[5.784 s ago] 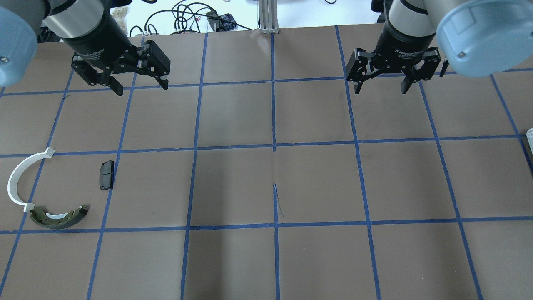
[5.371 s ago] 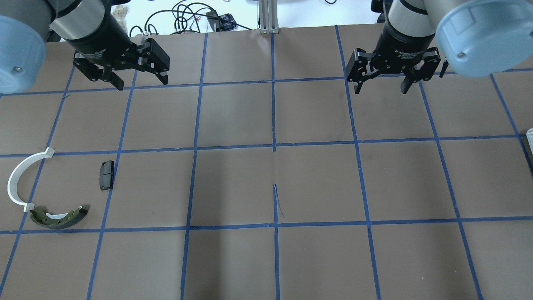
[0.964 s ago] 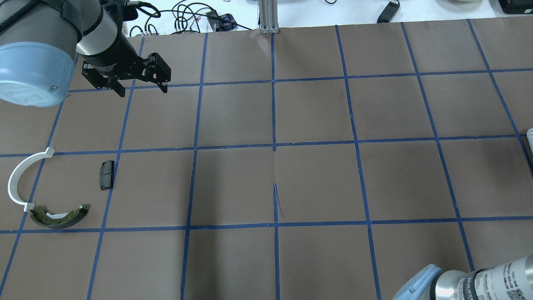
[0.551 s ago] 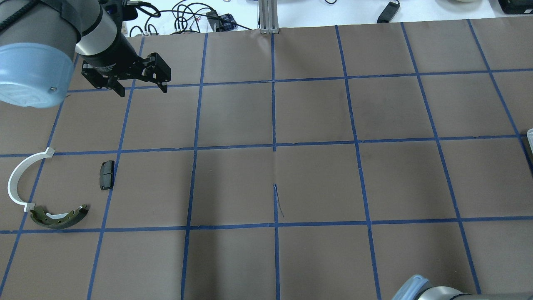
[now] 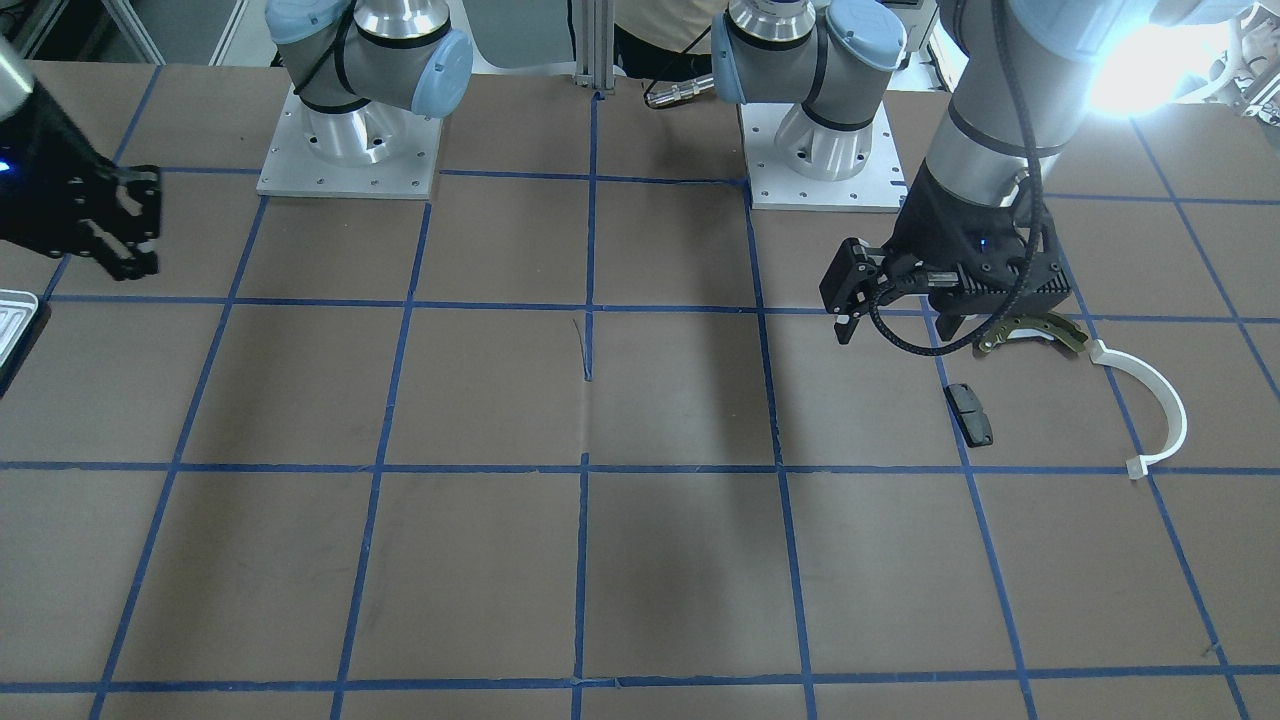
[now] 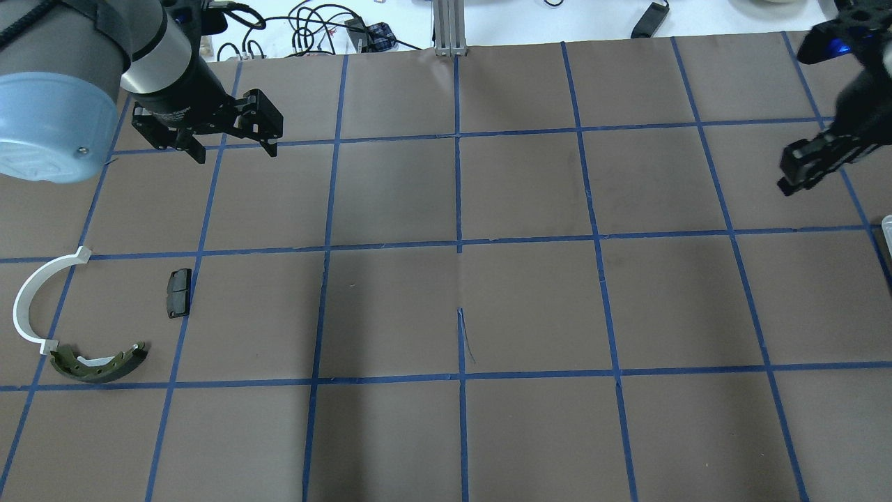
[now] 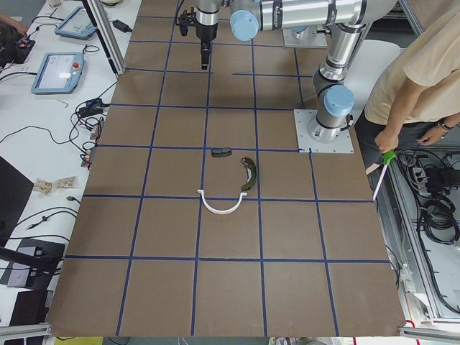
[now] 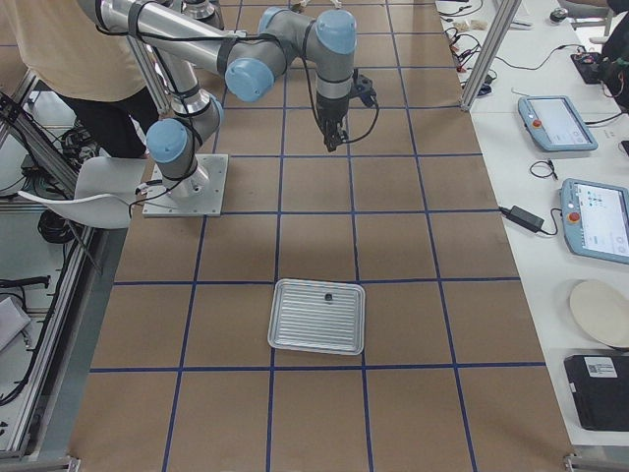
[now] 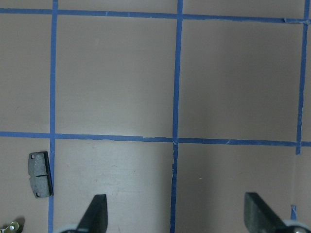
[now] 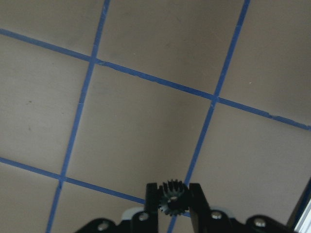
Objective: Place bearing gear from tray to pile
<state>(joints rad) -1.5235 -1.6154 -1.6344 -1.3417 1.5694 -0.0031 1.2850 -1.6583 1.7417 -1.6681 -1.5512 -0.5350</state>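
Observation:
My right gripper (image 10: 173, 188) is shut on a small black toothed bearing gear (image 10: 173, 199) and holds it above bare brown paper. It hangs near the table's right edge in the overhead view (image 6: 808, 167), beside the ribbed silvery tray (image 8: 295, 324). My left gripper (image 6: 233, 143) is open and empty, with both fingers apart in the left wrist view (image 9: 177, 216). The pile lies at the left. It is an olive brake shoe (image 6: 97, 362), a white plastic arc (image 6: 31, 300) and a black pad (image 6: 178, 293).
A small dark part (image 8: 329, 294) lies on the tray near its far rim. The table is brown paper with a blue tape grid. An operator (image 7: 424, 86) stands behind the robot. Tablets and cables lie on the side bench (image 8: 550, 147).
The right arm, low at the bottom right corner a second ago, now shows at the right edge with its gripper raised. The left gripper has barely shifted. The pile has not moved.

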